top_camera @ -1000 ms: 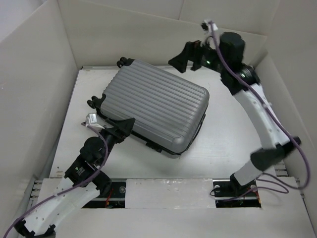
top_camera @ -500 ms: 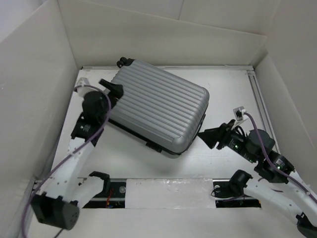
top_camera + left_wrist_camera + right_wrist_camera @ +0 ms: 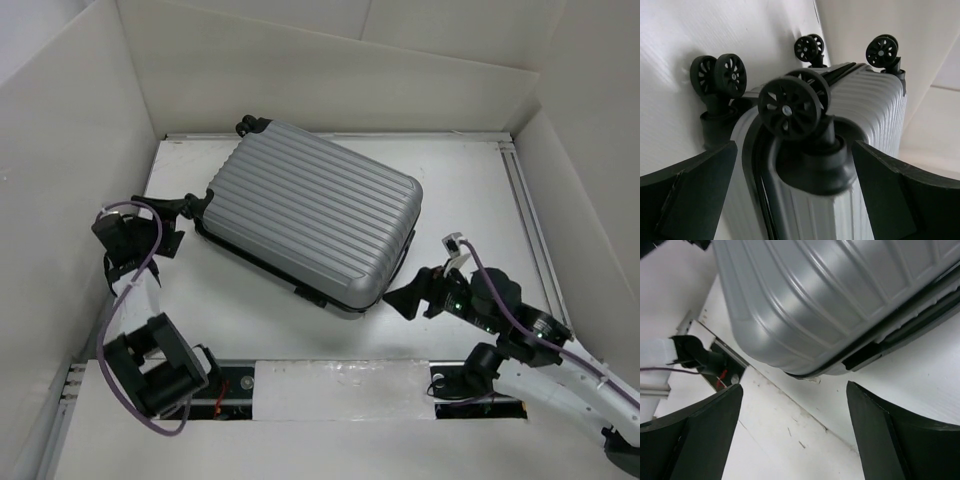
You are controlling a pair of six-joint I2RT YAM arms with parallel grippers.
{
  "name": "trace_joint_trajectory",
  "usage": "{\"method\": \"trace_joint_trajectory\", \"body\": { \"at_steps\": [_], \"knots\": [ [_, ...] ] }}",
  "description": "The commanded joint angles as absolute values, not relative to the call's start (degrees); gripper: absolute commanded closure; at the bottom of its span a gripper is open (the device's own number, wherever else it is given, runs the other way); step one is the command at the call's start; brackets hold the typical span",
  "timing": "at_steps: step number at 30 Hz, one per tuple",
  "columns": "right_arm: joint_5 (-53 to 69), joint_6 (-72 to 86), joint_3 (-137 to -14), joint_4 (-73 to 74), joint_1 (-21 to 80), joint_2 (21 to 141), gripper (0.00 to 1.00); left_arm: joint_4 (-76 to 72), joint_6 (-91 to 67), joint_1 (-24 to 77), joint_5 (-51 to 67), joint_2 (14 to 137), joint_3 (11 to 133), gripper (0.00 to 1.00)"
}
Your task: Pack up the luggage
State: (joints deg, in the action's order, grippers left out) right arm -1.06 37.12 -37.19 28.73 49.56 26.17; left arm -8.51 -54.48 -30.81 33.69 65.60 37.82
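Note:
The luggage (image 3: 315, 215), a silver-grey ribbed hard-shell suitcase, lies closed and flat on the white table, turned at an angle. My left gripper (image 3: 178, 222) is at its left end by the black wheels. In the left wrist view the left gripper (image 3: 795, 200) is open, its fingers (image 3: 690, 195) standing on either side of a caster wheel (image 3: 790, 107) and the shell corner below it. My right gripper (image 3: 405, 295) hovers at the case's near right corner. In the right wrist view the right gripper (image 3: 795, 440) is open over bare table, just short of the luggage (image 3: 815, 300).
White walls enclose the table on the left, back and right. A metal rail (image 3: 530, 230) runs along the right side. A black bracket with red wires (image 3: 715, 367) sits in the slot at the table's near edge, close to the case's corner.
The right arm swung from the far back corner down to the case's near right corner. The left gripper moved from the case's near side to the wheels. The case stayed put.

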Motion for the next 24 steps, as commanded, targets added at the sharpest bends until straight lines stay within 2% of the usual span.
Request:
{"method": "trace_joint_trajectory", "body": {
  "at_steps": [1,4,8,11,16,19,21,24],
  "knots": [
    [0.5,37.4,-34.4,24.6,50.1,26.5,0.09,-20.6,-56.2,-31.7,43.7,71.0,37.8,0.00],
    [2.3,37.4,-31.7,21.0,50.6,26.5,0.09,-23.9,-57.0,-31.7,45.6,74.3,39.4,0.00],
    [7.8,36.0,-27.5,13.8,51.1,29.8,0.17,-27.6,-58.4,-31.2,45.1,78.5,40.0,0.00],
    [10.5,36.0,-25.1,6.8,52.7,33.6,0.18,-34.3,-62.3,-30.6,45.7,80.9,39.3,0.00],
    [6.9,34.9,-25.0,2.6,58.3,40.8,0.18,-41.2,-65.6,-29.5,45.7,83.4,39.3,0.00],
    [0.5,35.4,-26.4,2.6,63.1,42.9,0.18,-43.8,-68.4,-27.3,45.7,85.7,39.8,0.04],
    [-5.6,36.0,-27.0,3.3,67.0,42.9,0.18,-46.2,-70.0,-26.6,45.2,86.3,39.2,0.08],
    [-14.5,39.8,-25.8,3.3,72.5,39.7,0.20,-49.9,-72.1,-26.6,44.6,86.3,38.7,0.36]
  ]
}}
